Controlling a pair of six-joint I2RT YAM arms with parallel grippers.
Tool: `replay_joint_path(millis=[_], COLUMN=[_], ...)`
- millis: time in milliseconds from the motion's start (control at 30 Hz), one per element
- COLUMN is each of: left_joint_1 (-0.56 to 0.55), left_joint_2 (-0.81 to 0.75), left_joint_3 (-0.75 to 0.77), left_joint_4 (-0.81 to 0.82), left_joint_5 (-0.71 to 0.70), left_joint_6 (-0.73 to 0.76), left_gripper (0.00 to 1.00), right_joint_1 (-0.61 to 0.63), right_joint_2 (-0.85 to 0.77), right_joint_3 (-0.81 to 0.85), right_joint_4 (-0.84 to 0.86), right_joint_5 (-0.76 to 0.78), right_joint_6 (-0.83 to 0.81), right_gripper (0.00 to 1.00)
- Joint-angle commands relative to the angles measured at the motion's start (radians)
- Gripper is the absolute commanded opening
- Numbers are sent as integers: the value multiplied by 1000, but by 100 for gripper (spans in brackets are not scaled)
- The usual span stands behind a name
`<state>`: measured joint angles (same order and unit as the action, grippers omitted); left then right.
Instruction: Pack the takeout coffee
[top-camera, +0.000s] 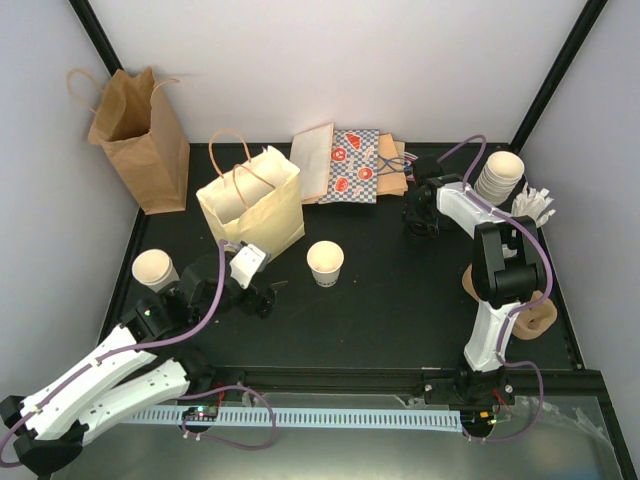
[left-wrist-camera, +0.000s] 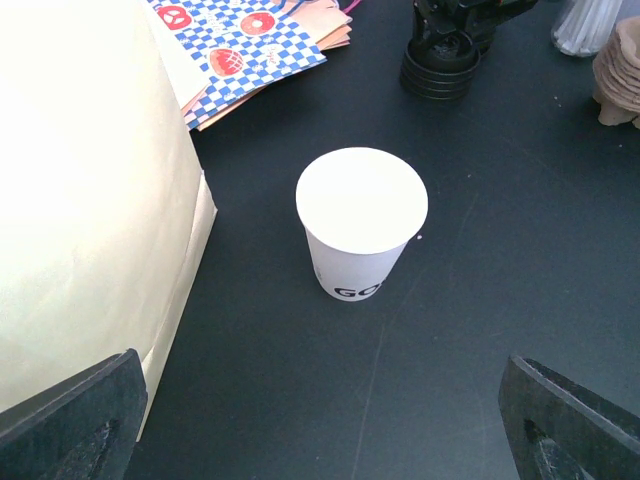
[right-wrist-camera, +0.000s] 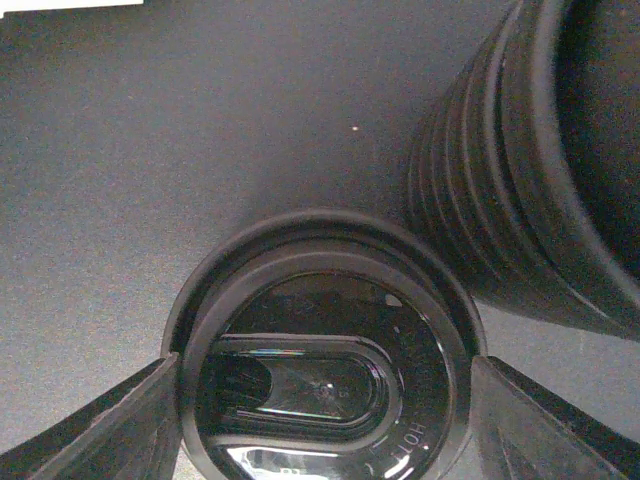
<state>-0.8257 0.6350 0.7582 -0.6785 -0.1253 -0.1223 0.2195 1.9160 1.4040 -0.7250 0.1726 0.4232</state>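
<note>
A white takeout coffee cup (top-camera: 325, 262) (left-wrist-camera: 362, 225) stands upright in the middle of the black table. It is open-topped, with black lettering low on its side. My left gripper (top-camera: 268, 295) (left-wrist-camera: 320, 440) is open just left of it, and nothing lies between its fingers. A second cup (top-camera: 154, 270) stands by the left arm. Nested cups (top-camera: 498, 176) are stacked at the back right. My right gripper (top-camera: 418, 213) (right-wrist-camera: 325, 400) is down at the stack of black lids (top-camera: 420, 222) (right-wrist-camera: 520, 170). Its fingers press both sides of a single black lid (right-wrist-camera: 320, 340).
A cream handled paper bag (top-camera: 252, 205) (left-wrist-camera: 80, 200) stands open just left of the middle cup. A brown bag (top-camera: 140, 135) stands at the back left. Flat printed bags (top-camera: 350, 165) (left-wrist-camera: 240, 50) lie at the back. White sticks (top-camera: 535, 207) and brown card pieces (top-camera: 530, 310) sit on the right.
</note>
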Motion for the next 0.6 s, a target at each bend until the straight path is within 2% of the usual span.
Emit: replay_joint_path(millis=[0,567], left_joint_1=[5,5], left_joint_2=[3,7], left_joint_3=[3,4], left_joint_4=[31,28], left_joint_5=[4,10], left_joint_6=[10,10], left_gripper=[99,99], right_joint_1=[-6,-7], right_joint_2=[14,-74], right_joint_3=[24,26], right_joint_4=[2,-37], right_joint_5=[-8,-29], right_joint_6=[5,-11], right_gripper=[77,75])
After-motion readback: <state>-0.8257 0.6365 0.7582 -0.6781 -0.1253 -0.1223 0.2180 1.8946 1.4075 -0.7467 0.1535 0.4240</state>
